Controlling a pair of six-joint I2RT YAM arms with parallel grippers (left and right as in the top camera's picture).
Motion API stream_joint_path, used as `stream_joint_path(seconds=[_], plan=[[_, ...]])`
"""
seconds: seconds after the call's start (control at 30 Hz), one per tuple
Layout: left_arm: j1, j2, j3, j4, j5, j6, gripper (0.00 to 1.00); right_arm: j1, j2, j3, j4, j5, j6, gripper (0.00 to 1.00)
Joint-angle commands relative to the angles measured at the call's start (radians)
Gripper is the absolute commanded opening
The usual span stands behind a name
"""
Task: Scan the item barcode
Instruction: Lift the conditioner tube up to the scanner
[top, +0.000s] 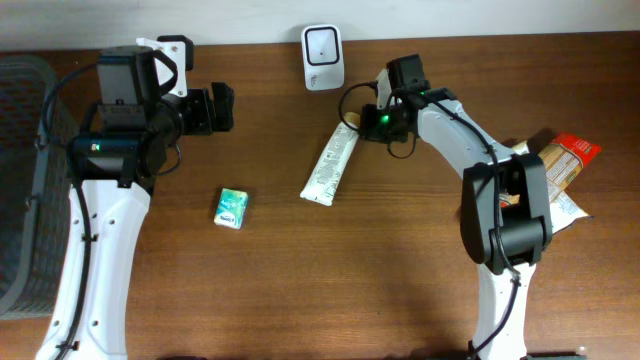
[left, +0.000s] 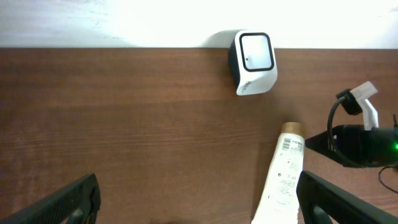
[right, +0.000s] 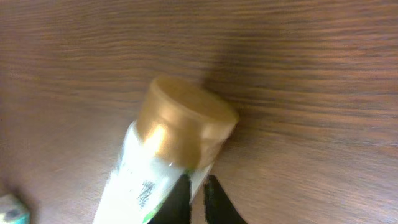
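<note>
- Bench (top: 300, 280): brown wood; both arm bases rise from its near edge, left and right.
- Small box (top: 231, 208): green and white, lying flat left of centre. It is well apart from the tube and from both sets of jaws.
- Tube (top: 330, 168): the item for scanning. It is white and lies flat at the middle of the bench, its length running near-to-far with a slight lean toward the right. The gold cap (right: 186, 127) is at the far end. A barcode (left: 291, 145) shows on the upward face just behind the cap.
- Snack packets (top: 565, 165): a loose heap at the right edge, partly behind the right arm.
- Basket (top: 25, 180): dark mesh, at the left edge.
- Right jaws: at the cap end of the tube and drawn narrow, with only a thin slit between the fingertips (right: 180, 199). The tips sit at the tube's shoulder just below the cap. Whether they actually pinch it cannot be told.
- Left jaws: over the far-left part of the bench, spread wide and pointing right, toward the tube. The fingers (left: 74, 199) hold nothing.
- Scanner (top: 323, 44): white housing with a dark-framed window, upright at the middle of the far edge. It is beyond the cap and apart from it.
</note>
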Motion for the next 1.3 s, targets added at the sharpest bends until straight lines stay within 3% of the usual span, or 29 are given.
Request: stream_joint_path(seconds=[0.0,0.13,0.2,0.27,0.33,0.43,0.53,0.6,0.63,0.7,0.77,0.9,1.03,1.07,1.1,1.27], plan=[[-0.001,-0.002,0.005,0.000,0.000,-0.006,0.99,0.019,-0.011,0.005,0.024,-0.107,-0.026,0.14],[-0.001,-0.002,0.005,0.000,0.000,-0.006,0.99,-0.010,-0.012,0.023,-0.052,-0.278,-0.198,0.34],[-0.001,-0.002,0.005,0.000,0.000,-0.006,0.99,-0.050,-0.012,0.059,-0.174,-0.280,-0.204,0.54],[-0.001,-0.002,0.005,0.000,0.000,-0.006,0.99,-0.060,-0.011,0.064,-0.314,-0.268,-0.193,0.83],[-0.001,-0.002,0.005,0.000,0.000,-0.006,0.99,-0.017,-0.010,0.050,-0.359,-0.261,-0.192,0.99],[-0.001,-0.002,0.005,0.000,0.000,-0.006,0.99,0.097,-0.010,0.012,-0.341,-0.024,0.060,0.99],[-0.001,-0.002,0.005,0.000,0.000,-0.006,0.99,0.190,-0.010,-0.031,-0.242,0.071,0.231,0.99],[-0.001,-0.002,0.005,0.000,0.000,-0.006,0.99,0.233,-0.010,-0.094,-0.136,0.152,0.340,0.92],[-0.001,-0.002,0.005,0.000,0.000,-0.006,0.99,0.242,-0.010,-0.142,-0.059,0.175,0.362,0.84],[-0.001,-0.002,0.005,0.000,0.000,-0.006,0.99,0.242,-0.010,-0.215,0.037,0.178,0.367,0.66],[-0.001,-0.002,0.005,0.000,0.000,-0.006,0.99,0.241,-0.010,-0.269,0.048,0.165,0.385,0.33],[-0.001,-0.002,0.005,0.000,0.000,-0.006,0.99,0.228,-0.012,-0.265,0.060,0.053,0.338,0.06],[-0.001,-0.002,0.005,0.000,0.000,-0.006,0.99,0.182,-0.061,-0.265,0.045,-0.282,0.038,0.04],[-0.001,-0.002,0.005,0.000,0.000,-0.006,0.99,0.160,-0.152,-0.265,0.002,-0.454,-0.151,0.04],[-0.001,-0.002,0.005,0.000,0.000,-0.006,0.99,0.141,-0.248,-0.265,-0.030,-0.507,-0.222,0.04],[-0.001,-0.002,0.005,0.000,0.000,-0.006,0.99,0.059,-0.516,-0.265,-0.035,-0.618,-0.227,0.04]])
